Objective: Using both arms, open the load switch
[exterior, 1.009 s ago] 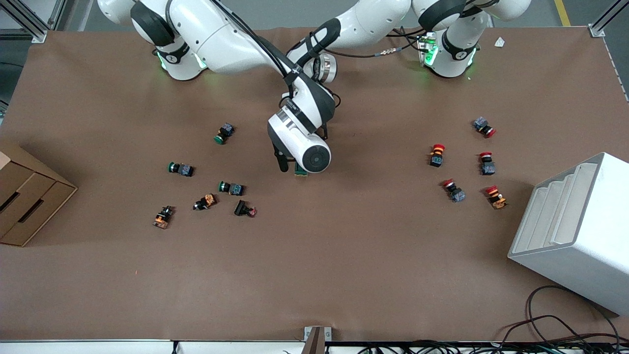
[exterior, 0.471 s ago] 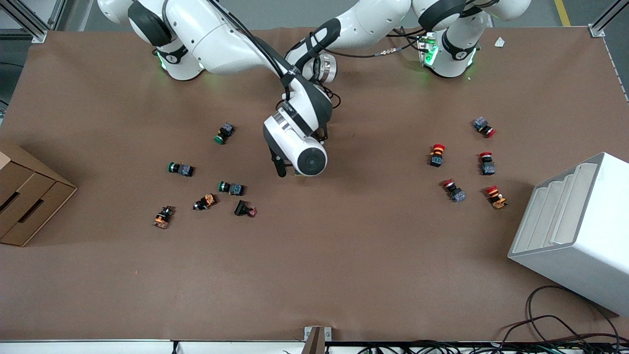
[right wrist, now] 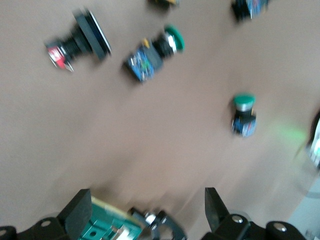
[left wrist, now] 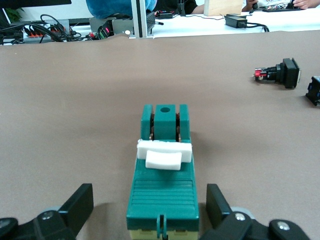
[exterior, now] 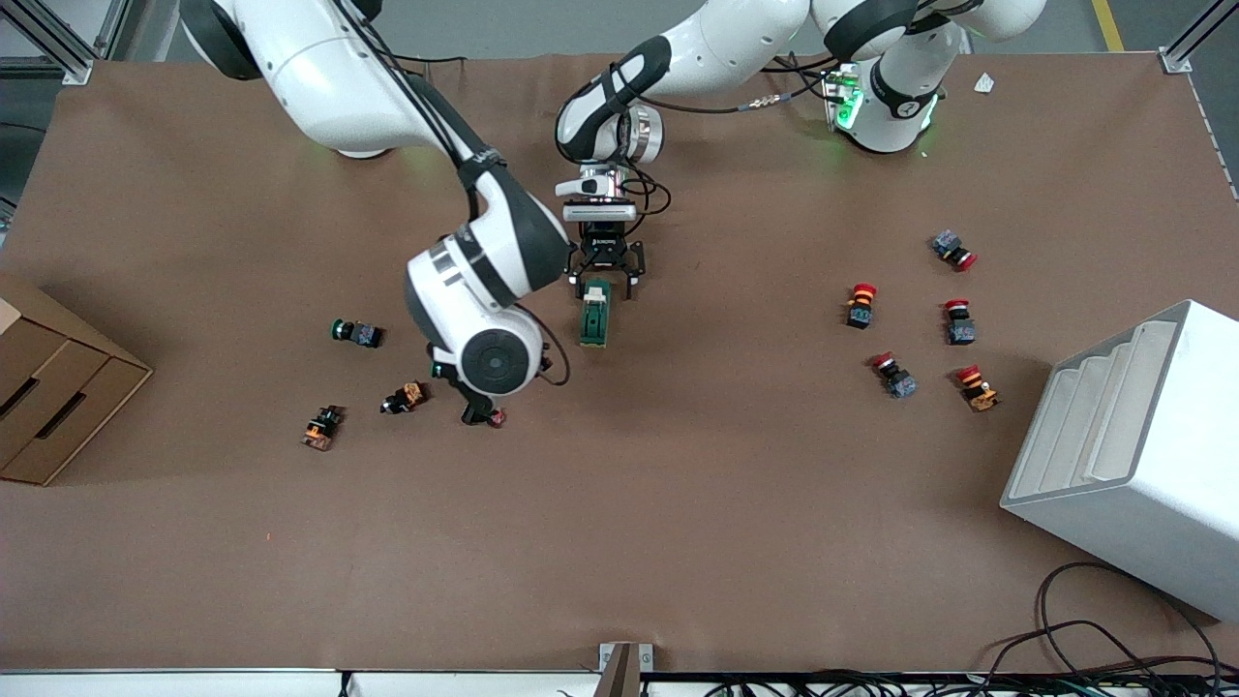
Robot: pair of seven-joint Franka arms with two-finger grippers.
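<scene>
I am seeing the switch (exterior: 594,317) lying flat on the brown worktop (exterior: 678,503), about midway between the two arms' ends, its long axis running toward the front camera. Its white toggle (left wrist: 164,154) is sitting across the green body partway along.

The left hand (exterior: 605,284) is reaching down at the end of the switch farther from the front camera. In the left wrist view its fingers (left wrist: 76,206) are standing spread wide, one on each side of the switch and apart from it, gripping nothing.

The right hand (right wrist: 145,212) is hanging over the green buttons toward the right arm's end of the worktop, beside the switch. Its fingers (right wrist: 79,212) are spread open and holding nothing; that wrist view is showing two green-capped buttons (right wrist: 152,53) and a black one with a red tip (right wrist: 79,42) below it.

Orange buttons (exterior: 319,427) are lying nearer the front camera there, with a cardboard box (exterior: 48,387) at the worktop's edge. Red-capped buttons (exterior: 860,304) are lying scattered toward the left arm's end, near a white rack (exterior: 1133,455).
</scene>
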